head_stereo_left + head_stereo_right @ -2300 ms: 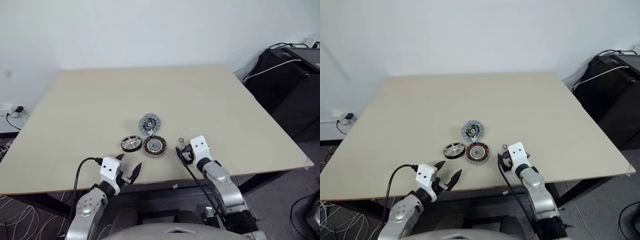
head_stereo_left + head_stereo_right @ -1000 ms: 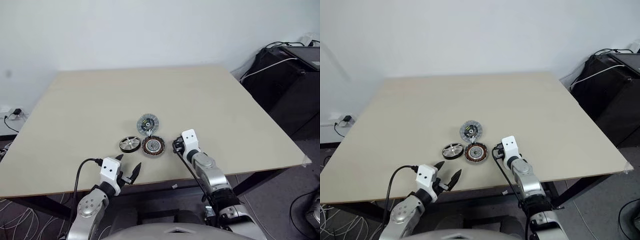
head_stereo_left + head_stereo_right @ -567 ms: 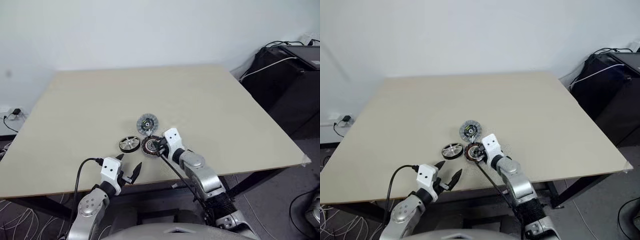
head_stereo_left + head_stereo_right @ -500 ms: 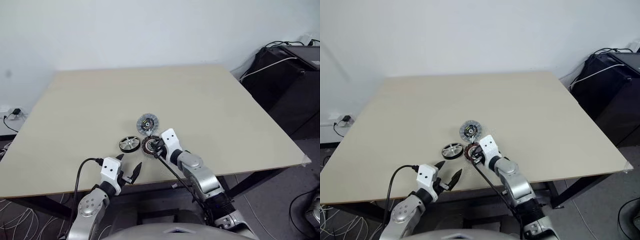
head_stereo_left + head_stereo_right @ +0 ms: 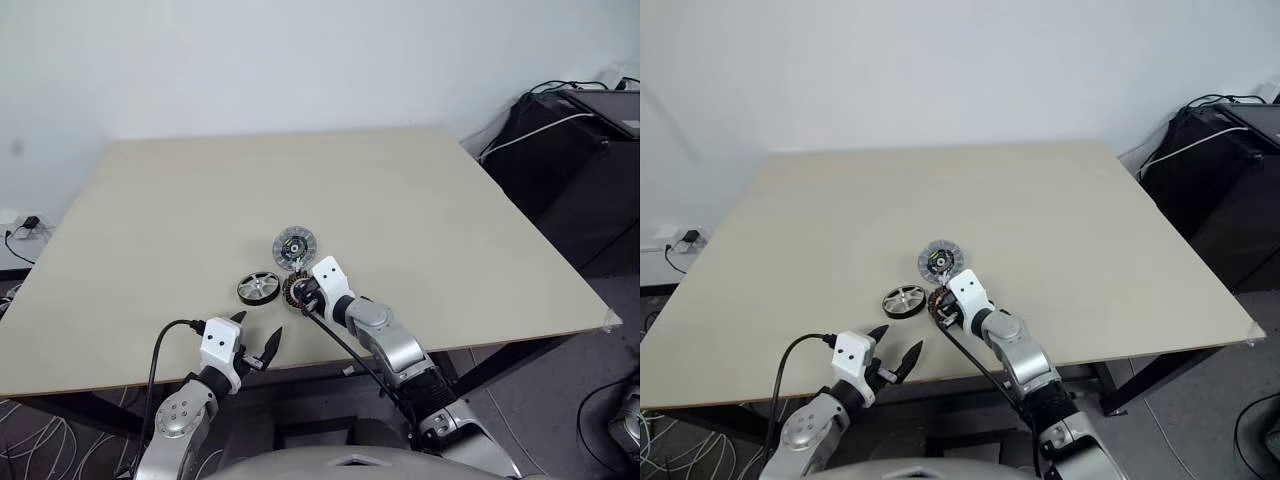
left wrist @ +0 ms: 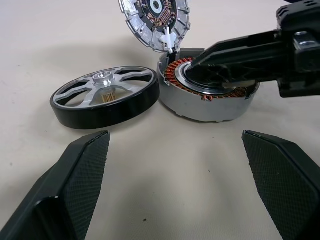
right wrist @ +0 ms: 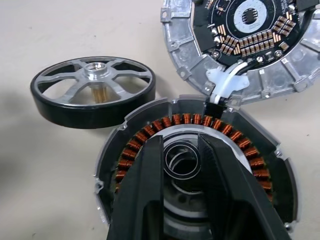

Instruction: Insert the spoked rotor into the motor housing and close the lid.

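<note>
Right gripper [image 7: 181, 165] is over the motor housing [image 7: 135, 150], fingers pinching a thin ring at its centre. Left gripper [image 6: 175, 165] waits wide open near the spoked rotor [image 6: 105, 97]. Next, I'd judge: seat the ring, then fetch the rotor.

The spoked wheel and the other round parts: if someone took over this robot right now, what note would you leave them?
Left end effector: open, empty, hovering near the table's front edge.
Right end effector: over the motor housing's centre, apparently pinching a thin metal ring.
Spoked rotor: flat on the table beside the housing, not inserted.
Lid: off, touching the housing's far side, electronics face showing.
Left: insert rotor, close lid.
</note>
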`<state>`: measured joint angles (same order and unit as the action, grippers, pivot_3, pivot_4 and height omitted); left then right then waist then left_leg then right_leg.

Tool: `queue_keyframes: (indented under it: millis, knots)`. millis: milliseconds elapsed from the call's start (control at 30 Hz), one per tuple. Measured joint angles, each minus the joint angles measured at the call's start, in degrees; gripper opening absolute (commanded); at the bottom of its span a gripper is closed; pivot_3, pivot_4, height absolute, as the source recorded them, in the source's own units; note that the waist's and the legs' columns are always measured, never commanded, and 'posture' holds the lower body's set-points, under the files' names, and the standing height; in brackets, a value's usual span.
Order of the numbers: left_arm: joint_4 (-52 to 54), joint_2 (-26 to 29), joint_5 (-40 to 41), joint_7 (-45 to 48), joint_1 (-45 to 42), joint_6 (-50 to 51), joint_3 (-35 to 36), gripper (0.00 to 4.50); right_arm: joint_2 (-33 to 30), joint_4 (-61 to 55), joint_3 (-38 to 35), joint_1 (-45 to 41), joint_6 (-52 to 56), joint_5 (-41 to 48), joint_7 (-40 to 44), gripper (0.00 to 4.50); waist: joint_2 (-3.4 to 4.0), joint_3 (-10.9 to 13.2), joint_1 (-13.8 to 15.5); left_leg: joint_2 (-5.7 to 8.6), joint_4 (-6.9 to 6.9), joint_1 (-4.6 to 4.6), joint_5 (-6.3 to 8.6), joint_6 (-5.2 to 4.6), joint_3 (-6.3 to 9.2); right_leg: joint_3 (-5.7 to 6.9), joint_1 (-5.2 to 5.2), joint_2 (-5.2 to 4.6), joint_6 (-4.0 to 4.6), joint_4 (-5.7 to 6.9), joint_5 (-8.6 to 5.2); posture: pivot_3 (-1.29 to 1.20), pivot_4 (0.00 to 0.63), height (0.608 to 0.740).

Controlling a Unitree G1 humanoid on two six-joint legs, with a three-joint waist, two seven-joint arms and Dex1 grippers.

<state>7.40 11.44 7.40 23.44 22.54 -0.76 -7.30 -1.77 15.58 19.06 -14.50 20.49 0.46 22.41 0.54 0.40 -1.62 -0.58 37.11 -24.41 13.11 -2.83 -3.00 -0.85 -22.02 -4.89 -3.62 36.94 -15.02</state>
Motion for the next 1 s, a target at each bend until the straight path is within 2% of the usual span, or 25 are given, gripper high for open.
queue_keyframes:
  millis: [300,533,667,800,1000]
  knots:
    - [0.00,0.03,0.01,0.05,-0.05,-0.20,0.00,4.50,-1.29,-0.55,-0.51,0.39,-0.31,0.14,0.87,0.69,0.00,0.00,0.05,0.00,0.00,0.00,0.00,0.00,0.00,0.00,0.01,-0.01,0.00,0.00,0.00,0.00,0.000,0.740]
    - [0.00,0.04,0.02,0.34,-0.63,-0.20,0.00,4.50,-1.72,-2.41,-0.49,1.70,0.25,0.42,1.55,2.97,0.00,0.00,0.12,0.01,0.01,-0.01,0.00,0.00,0.00,0.01,0.01,-0.02,0.00,0.00,0.00,0.00,0.000,0.740]
    - [0.00,0.04,0.03,0.36,-0.75,-0.20,0.00,4.50,-1.35,-3.41,-0.59,2.35,0.60,1.23,1.95,2.97,0.00,0.01,0.06,0.00,0.00,-0.03,0.00,0.00,0.00,0.01,-0.03,-0.02,0.00,0.00,0.00,0.00,0.000,0.740]
    - [0.00,0.03,0.03,0.36,-0.89,-0.20,0.00,4.50,0.31,-6.53,-0.74,2.40,0.85,3.12,2.82,2.06,0.01,0.01,0.03,0.00,-0.01,-0.11,0.00,0.00,0.01,0.00,-0.11,0.02,0.00,0.00,0.00,0.00,0.000,0.740]
    - [-0.01,-0.02,0.03,0.30,-0.84,-0.20,0.00,4.50,1.30,-8.54,0.21,1.78,2.73,3.04,2.43,0.04,-0.02,0.01,0.10,0.01,0.00,-0.13,0.00,0.00,0.00,0.01,-0.11,-0.02,0.00,0.00,0.00,0.00,0.000,0.740]
